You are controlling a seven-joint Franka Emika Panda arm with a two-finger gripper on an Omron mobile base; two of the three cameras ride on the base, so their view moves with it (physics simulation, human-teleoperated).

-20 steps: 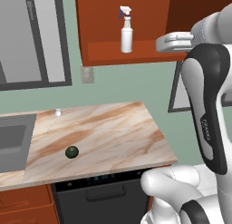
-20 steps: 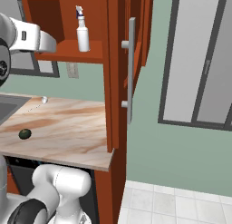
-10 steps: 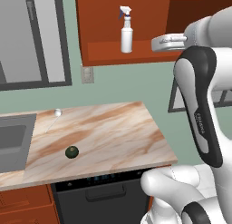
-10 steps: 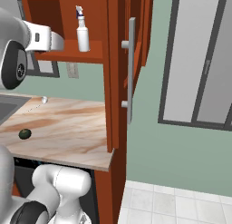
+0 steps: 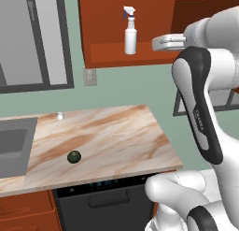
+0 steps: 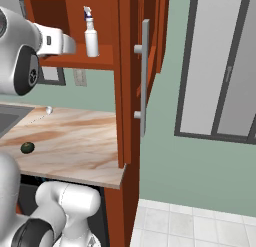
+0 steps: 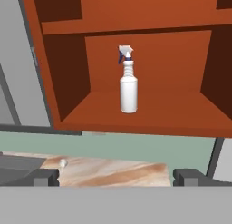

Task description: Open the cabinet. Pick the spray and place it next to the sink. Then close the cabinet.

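The cabinet hangs open, its door swung out edge-on with the grey bar handle facing me. The white spray stands upright on the lower shelf, seen also as the spray and the spray. My gripper hovers at shelf height well in front of the bottle, pointing at it and apart from it. In the hand view the gripper is open, fingertips wide apart with nothing between them. The sink lies at the counter's left end.
A dark green ball and a small white knob rest on the marble counter. A window is left of the cabinet, a wall outlet below it. A dark dishwasher front sits under the counter.
My hand has moved forward towards the spray, closing part of the gap. The bottle and cabinet door have not moved.
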